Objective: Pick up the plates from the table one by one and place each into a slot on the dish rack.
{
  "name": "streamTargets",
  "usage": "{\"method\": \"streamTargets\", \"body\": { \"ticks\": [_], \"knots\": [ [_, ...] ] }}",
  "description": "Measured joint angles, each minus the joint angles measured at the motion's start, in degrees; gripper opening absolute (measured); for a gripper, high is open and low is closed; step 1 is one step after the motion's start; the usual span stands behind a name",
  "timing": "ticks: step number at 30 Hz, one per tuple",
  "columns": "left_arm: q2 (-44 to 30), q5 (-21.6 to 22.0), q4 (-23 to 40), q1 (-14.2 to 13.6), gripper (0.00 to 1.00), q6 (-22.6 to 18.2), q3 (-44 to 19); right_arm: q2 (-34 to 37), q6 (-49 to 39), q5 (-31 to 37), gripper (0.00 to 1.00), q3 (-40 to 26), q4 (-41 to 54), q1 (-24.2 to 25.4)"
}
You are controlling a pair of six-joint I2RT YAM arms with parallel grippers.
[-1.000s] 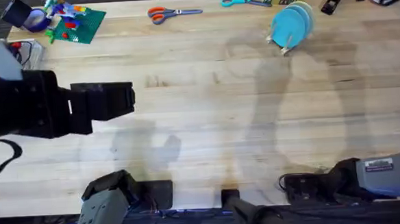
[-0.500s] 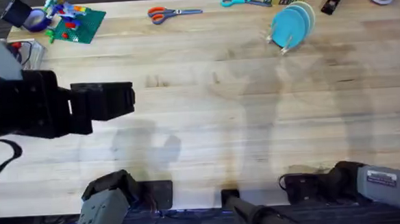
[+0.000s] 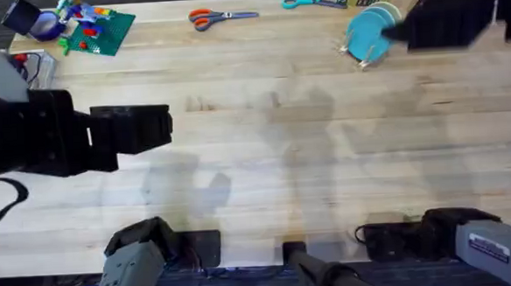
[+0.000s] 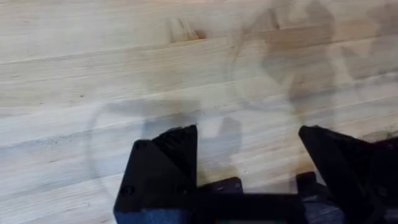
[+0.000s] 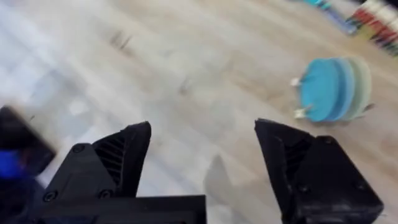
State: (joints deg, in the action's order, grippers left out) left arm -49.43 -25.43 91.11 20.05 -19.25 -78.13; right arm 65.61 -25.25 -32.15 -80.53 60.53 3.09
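Plates (image 3: 374, 30) racked, both grippers empty.
Standing on edge between the pegs of the dish rack (image 3: 362, 57) near the table's (image 3: 265, 151) far right edge; left gripper (image 4: 249, 152) and right gripper (image 5: 202, 149) spread wide, holding nothing.

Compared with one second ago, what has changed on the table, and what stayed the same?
A large dark shape, apparently the right arm, has come further into the far right corner of the overhead view, and it now covers the right edge of the plates standing in the dish rack. Nothing was grasped or released. The plates, the rack, both pairs of scissors and the left arm stayed in place.
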Motion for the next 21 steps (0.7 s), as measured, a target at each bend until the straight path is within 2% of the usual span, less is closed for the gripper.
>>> {"method": "streamTargets", "body": {
  "ticks": [8, 15, 21],
  "knots": [
    [0.0, 0.0, 0.0, 0.0, 0.993, 0.0, 0.0, -7.4, 0.0, 0.5, 0.994, 0.0, 10.8, -5.8],
    [0.0, 0.0, 0.0, 0.0, 0.994, 0.0, 0.0, -13.4, 0.0, 1.0, 0.994, 0.0, 13.2, -6.0],
    [0.0, 0.0, 0.0, 0.0, 0.993, 0.0, 0.0, -13.2, 0.0, 1.1, 0.993, 0.0, 15.0, -6.0]
  ]
}}
